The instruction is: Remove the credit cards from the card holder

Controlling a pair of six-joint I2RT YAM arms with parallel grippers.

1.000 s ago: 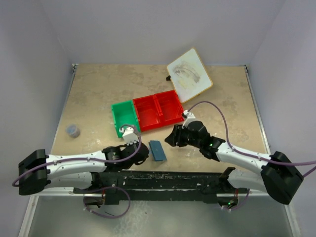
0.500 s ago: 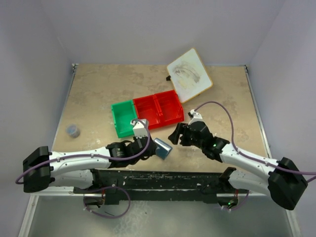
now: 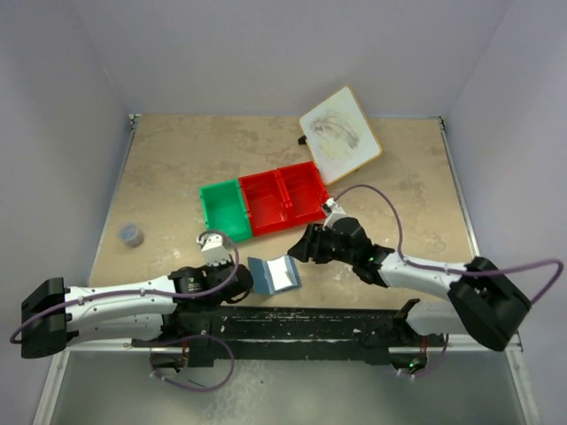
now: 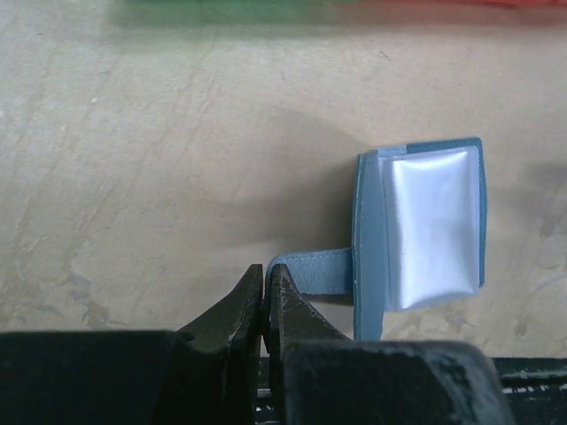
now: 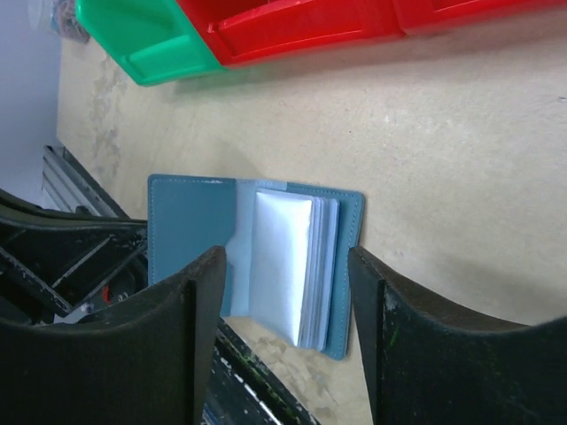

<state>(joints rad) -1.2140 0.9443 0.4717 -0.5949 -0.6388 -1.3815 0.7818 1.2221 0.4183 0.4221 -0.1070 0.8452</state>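
Observation:
The blue card holder [image 3: 273, 275] lies open on the table near the front edge. Its pale sleeves [image 5: 283, 266] face up, and no credit cards show outside it. My left gripper [image 3: 246, 278] is shut on the narrow strap on the holder's left cover flap [image 4: 310, 270] and holds it out to the left. In the left wrist view the jaws [image 4: 267, 270] pinch that strap, with the sleeve stack [image 4: 430, 230] to the right. My right gripper [image 3: 298, 248] is open just right of and above the holder. In the right wrist view the open holder [image 5: 190, 230] lies between its fingers [image 5: 285, 257].
A green bin [image 3: 223, 210] and two joined red bins [image 3: 283, 197] stand just behind the holder. A white wood-rimmed board [image 3: 340, 135] lies at the back right. A small grey round object [image 3: 132, 234] sits at the left. The black base rail [image 3: 292, 323] runs along the near edge.
The holder lay closed a second ago. My left gripper took the strap on its cover and pulled it left, opening it. My right gripper moved closer to the holder.

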